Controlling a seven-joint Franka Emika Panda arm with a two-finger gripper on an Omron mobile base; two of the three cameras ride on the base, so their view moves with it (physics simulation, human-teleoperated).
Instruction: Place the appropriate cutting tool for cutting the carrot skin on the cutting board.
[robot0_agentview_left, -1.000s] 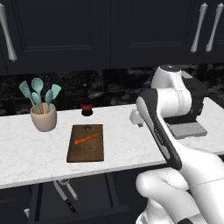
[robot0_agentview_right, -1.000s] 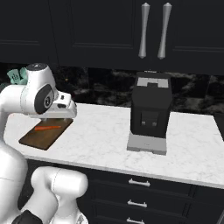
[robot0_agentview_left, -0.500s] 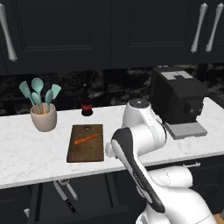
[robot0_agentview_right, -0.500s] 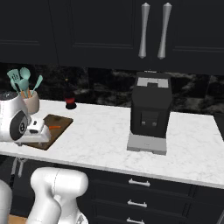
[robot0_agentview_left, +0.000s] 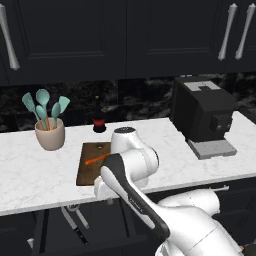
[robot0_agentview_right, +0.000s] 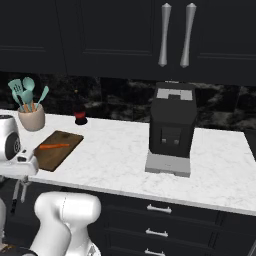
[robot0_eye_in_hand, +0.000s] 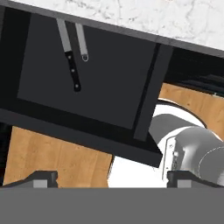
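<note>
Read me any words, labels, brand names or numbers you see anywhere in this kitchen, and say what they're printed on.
No readable text anywhere.
Coffee machine: no brand or markings legible.
Dark bottle: red band, no lettering discernible.
Cabinets, cutting board, utensil holder: plain.

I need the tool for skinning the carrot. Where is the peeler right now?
The peeler lies in the open drawer under the counter, right beside the black-handled knife, seen in the hand view; in the left base view that drawer sits below the cutting board.
</note>
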